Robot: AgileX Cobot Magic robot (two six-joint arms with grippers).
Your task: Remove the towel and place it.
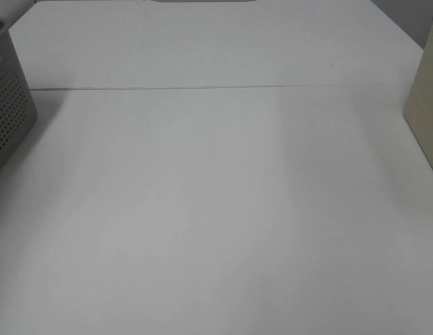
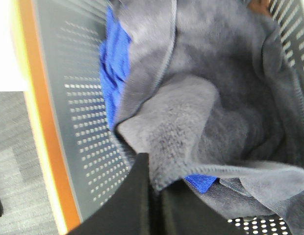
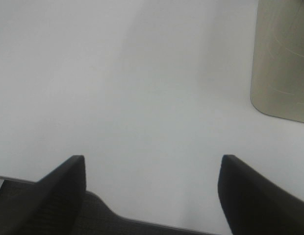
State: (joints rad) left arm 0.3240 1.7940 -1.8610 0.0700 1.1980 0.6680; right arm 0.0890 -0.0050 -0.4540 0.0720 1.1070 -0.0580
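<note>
Charcoal terry towel (image 2: 206,112) lies bunched in the basket (image 2: 83,122) beside blue cloth (image 2: 113,68). The left gripper (image 2: 154,183) pinches its fold. The right gripper (image 3: 153,160) hangs spread above the table (image 3: 142,73).

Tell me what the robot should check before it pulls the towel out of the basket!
1. Is the towel within reach? Ok: it lies bunched up inside the basket.
2. Is the left gripper at the towel? Ok: its fingertips meet a fold.
3. Does it have a firm hold? Cannot tell: the cloth hides the pinch.
4. Is the blue cloth out of the way? Not ok: it is tucked against the towel and might come along.
5. Is there space to put the towel down? Ok: the table is bare in the middle.
6. Is the right gripper ready to help? Ok: its jaws are wide apart above the table.
</note>
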